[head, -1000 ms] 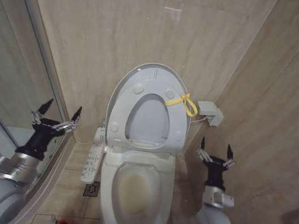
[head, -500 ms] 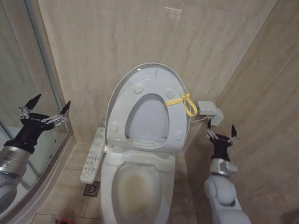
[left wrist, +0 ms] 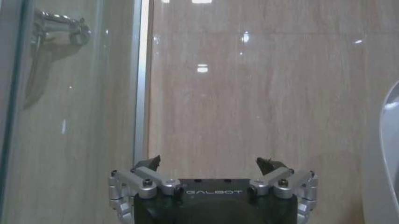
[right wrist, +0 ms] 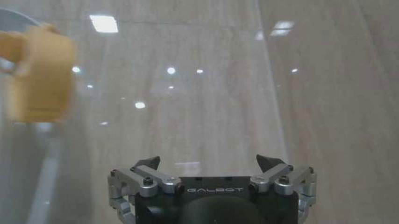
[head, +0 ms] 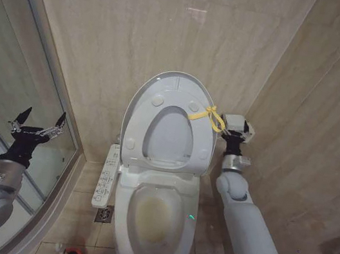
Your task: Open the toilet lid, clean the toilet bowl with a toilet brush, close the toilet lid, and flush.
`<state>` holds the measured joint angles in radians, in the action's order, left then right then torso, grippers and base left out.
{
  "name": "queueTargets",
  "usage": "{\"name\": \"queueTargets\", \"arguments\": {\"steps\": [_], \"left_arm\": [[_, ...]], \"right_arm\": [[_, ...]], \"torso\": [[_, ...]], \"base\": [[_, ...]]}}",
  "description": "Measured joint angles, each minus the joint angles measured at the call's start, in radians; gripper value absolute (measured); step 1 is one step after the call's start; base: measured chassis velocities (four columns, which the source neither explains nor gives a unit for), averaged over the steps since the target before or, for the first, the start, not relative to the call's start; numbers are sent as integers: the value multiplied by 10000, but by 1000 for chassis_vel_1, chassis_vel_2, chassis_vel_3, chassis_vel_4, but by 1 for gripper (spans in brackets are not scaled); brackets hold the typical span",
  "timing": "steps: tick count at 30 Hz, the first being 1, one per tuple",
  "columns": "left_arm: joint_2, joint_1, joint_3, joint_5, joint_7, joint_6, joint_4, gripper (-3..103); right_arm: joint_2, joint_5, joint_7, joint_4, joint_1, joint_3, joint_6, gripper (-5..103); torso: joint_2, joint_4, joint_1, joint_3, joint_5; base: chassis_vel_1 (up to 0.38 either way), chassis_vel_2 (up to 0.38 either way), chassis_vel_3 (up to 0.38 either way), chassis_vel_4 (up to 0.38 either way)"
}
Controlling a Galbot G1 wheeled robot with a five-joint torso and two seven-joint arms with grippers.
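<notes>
The one word I can read is "GALBOT" — white capitals printed on the black body of each hand. In the left wrist view it sits on the left hand, centred between the two finger mounts, toward 6 o'clock in that picture. In the right wrist view the same word stands in the same spot on the right hand, again toward 6 o'clock. From the head camera I see a white control panel at about 9 o'clock from the toilet bowl, with rows of small markings on it — too small for me to read.
</notes>
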<state>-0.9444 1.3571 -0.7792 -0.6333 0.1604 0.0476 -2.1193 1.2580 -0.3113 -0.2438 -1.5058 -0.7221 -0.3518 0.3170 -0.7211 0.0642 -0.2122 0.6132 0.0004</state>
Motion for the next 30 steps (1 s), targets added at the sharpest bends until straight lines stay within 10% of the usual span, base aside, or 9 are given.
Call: {"name": "queueTargets", "arguments": {"steps": [30], "left_arm": [[-329, -284, 831, 302, 172, -317, 221, 100]], "right_arm": [[-1368, -429, -58, -2323, -2880, -777, 250, 100]], "torso": [[-2, 0, 2, -2, 3]], "base": [[0, 0, 0, 0]]}}
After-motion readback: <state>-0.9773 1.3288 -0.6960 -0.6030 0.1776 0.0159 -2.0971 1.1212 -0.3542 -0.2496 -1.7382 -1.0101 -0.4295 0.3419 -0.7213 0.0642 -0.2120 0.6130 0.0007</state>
